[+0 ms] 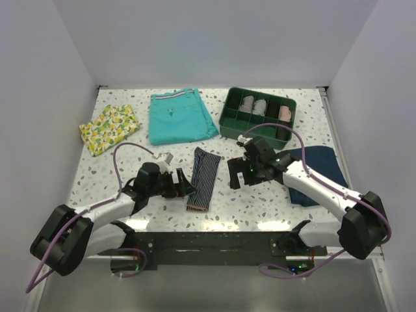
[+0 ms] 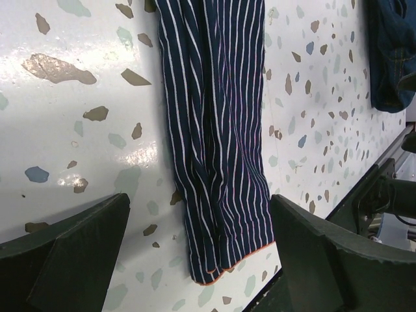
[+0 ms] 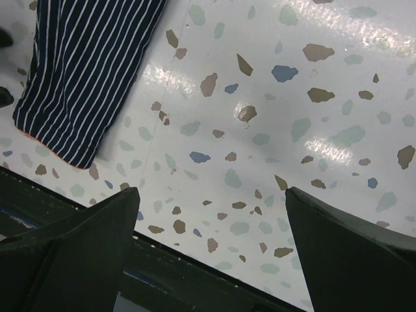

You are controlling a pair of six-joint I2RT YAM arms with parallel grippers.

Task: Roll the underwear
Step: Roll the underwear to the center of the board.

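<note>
The underwear, dark navy with thin pale pinstripes and a reddish edge, lies folded into a long narrow strip on the table between the arms. In the left wrist view it runs down between my open fingers, its reddish end near them. My left gripper is open and empty, just left of the strip's near end. My right gripper is open and empty, hovering over bare table right of the strip. The right wrist view shows the strip's end at the upper left.
Teal shorts and a yellow lemon-print cloth lie at the back left. A green compartment tray with rolled garments stands at the back right. A plain navy garment lies under the right arm. The table's front edge is close.
</note>
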